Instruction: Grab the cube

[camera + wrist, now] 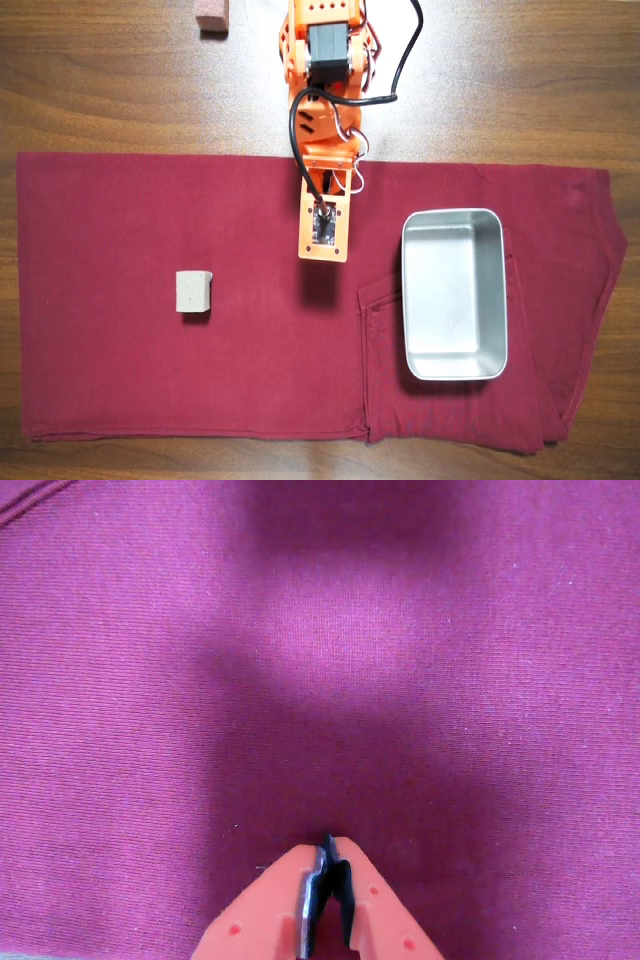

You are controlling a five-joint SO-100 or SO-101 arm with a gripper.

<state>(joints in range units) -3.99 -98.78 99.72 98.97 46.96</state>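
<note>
My gripper comes in from the bottom edge of the wrist view, its orange fingers pressed together with only black padding between them, so my hand is closed and holds nothing. Below it there is only the dark red cloth, crossed by my own soft shadow.

In the overhead view my arm reaches down from the top edge, and its wrist end hangs above the cloth's upper middle. Taking the cloth as the landmark: the cube, small and beige-grey, sits on its left half, well apart from my hand and lower in the picture. The metal tray rests on its right half, near my hand. A pinkish-brown block lies off the cloth, on the wooden table beyond its top edge.
</note>
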